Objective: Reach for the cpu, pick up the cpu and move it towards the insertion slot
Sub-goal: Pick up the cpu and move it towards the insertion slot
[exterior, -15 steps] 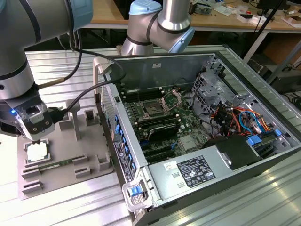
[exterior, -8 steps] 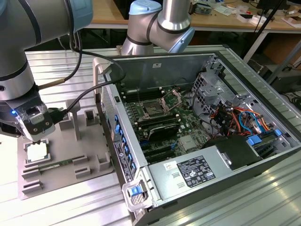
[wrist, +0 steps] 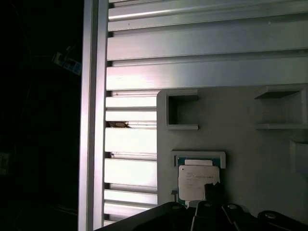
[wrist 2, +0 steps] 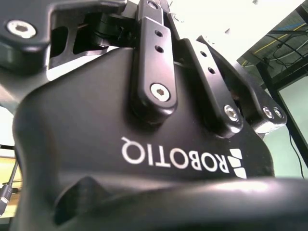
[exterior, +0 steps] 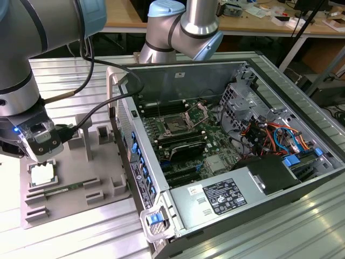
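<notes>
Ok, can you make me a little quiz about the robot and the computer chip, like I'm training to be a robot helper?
1. True or false: the cpu already sits in the insertion slot.
2. Fill in the gap: the cpu lies on the grey fixture plate, on the exterior view's ____ of the open computer case.
3. Which one is the gripper nearest to? A) the cpu B) the insertion slot C) the computer case

Key: 1 false; 2 left; 3 A.
</notes>
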{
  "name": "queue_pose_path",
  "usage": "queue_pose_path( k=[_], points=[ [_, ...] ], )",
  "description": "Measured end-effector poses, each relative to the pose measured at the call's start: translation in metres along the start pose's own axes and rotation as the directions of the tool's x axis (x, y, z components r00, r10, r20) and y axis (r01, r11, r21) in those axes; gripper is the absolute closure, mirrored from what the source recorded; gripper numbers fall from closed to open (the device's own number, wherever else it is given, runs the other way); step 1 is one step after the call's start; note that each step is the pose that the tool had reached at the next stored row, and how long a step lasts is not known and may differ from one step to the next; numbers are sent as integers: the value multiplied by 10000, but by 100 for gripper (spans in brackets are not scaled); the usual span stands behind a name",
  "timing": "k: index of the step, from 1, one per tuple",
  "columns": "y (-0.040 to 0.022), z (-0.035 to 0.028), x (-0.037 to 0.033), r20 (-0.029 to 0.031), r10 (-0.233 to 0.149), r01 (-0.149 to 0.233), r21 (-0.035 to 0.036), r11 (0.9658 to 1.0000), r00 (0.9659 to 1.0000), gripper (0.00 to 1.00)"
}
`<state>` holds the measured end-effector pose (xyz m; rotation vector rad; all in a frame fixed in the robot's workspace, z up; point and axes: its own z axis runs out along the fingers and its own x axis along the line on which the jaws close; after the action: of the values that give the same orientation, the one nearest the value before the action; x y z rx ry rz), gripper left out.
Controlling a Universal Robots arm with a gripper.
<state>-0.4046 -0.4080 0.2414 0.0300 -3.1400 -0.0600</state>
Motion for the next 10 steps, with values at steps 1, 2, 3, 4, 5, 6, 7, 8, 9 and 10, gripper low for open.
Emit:
queue_pose_path(
  k=[1,2,3,4,5,6,7,8,9,10],
  points=[
    [0,2,0,-1,0,0,0,10000,10000,89],
    [0,5,0,0,0,0,0,10000,10000,89],
    [0,8,0,0,0,0,0,10000,10000,89],
    [0,11,0,0,0,0,0,10000,10000,89],
    [0,15,0,1,0,0,-1,10000,10000,89],
    [-1,19,0,1,0,0,0,10000,10000,89],
    [-1,24,0,0,0,0,0,10000,10000,89],
    [-1,27,0,0,0,0,0,10000,10000,89],
    [-1,30,0,0,0,0,0,10000,10000,89],
    [-1,34,0,0,0,0,0,10000,10000,89]
  ],
)
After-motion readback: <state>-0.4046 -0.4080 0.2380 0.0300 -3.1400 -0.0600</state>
